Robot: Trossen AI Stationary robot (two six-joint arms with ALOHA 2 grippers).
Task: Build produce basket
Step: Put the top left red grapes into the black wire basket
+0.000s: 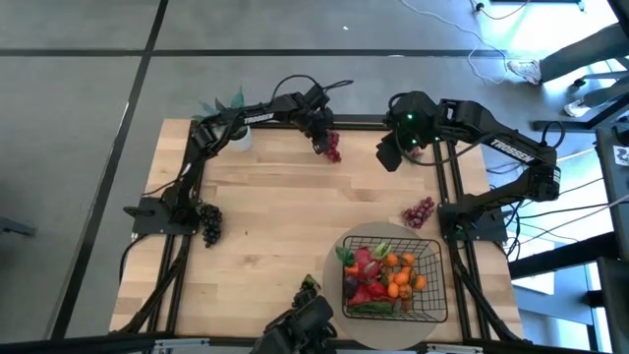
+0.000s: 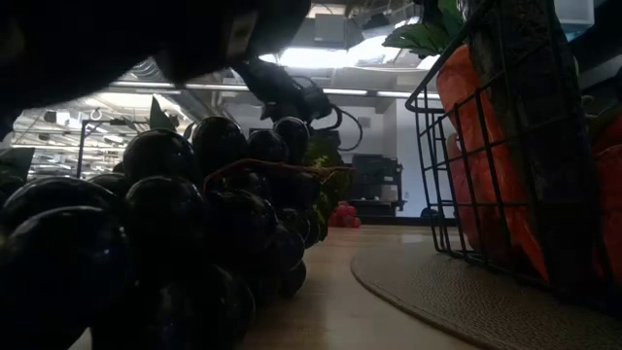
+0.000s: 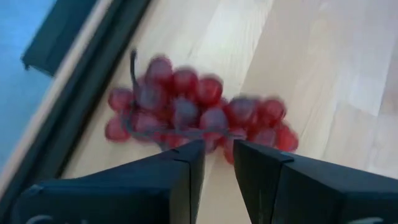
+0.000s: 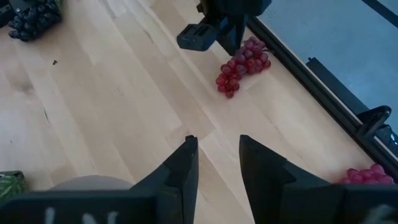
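Observation:
A bunch of red grapes (image 1: 333, 148) (image 3: 199, 112) (image 4: 242, 62) lies on the wooden table by its far edge. My left gripper (image 1: 320, 138) (image 3: 217, 152) (image 4: 217, 37) hangs close over the bunch, slanting down, open by a narrow gap with nothing between its fingers. Raised above the table's far right, my right gripper (image 1: 390, 155) (image 4: 217, 149) is open and holds nothing. The black wire basket (image 1: 444, 285) (image 2: 486, 146) stands on a round beige mat (image 1: 378, 234) at the near right. It holds orange, red and pink produce (image 1: 383, 275).
A second reddish grape bunch (image 1: 420, 211) (image 4: 367, 174) lies right of centre, beyond the basket. A dark grape bunch (image 1: 209, 224) (image 4: 34, 18) (image 2: 175, 224) lies at the left edge. A green potted plant (image 1: 224, 103) stands at the far left corner. Bare wood fills the table's middle.

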